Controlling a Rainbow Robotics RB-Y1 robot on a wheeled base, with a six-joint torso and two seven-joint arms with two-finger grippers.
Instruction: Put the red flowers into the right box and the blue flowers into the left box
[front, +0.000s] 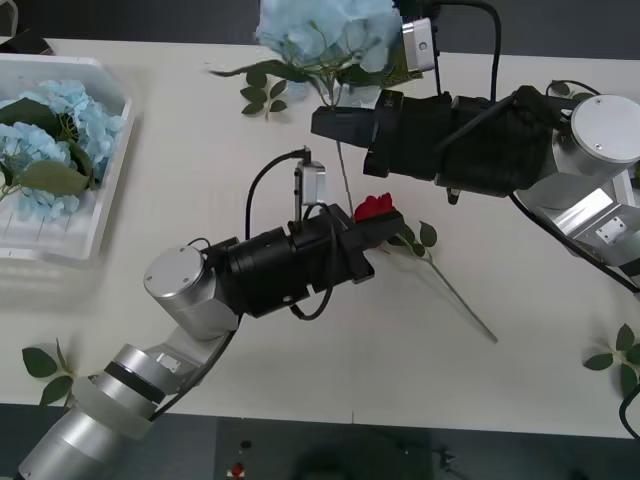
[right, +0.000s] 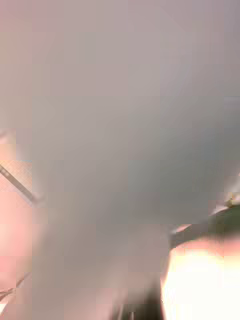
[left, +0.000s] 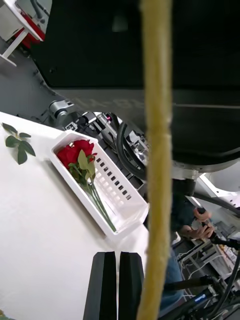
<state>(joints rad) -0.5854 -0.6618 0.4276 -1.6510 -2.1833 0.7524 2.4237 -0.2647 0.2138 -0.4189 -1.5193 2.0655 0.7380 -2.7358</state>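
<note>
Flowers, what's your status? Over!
Left end effector shut, high above rose on table. Right end effector at blue flower stem. Roses in right box. Arms crowd each other.

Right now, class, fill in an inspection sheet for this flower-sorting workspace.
Surface: white table, flat.
Job's things: left box holds blue flowers; another blue flower is at the far edge; one red rose lies mid-table; right box holds red roses.
Clutter: loose leaf sprigs on the table.
Grippers: left gripper shut, high above the rose bloom, grip unclear; right gripper at the far blue flower's stem.
Cables: black cable loops over the left wrist.
Surroundings: equipment beyond the table edge.
</note>
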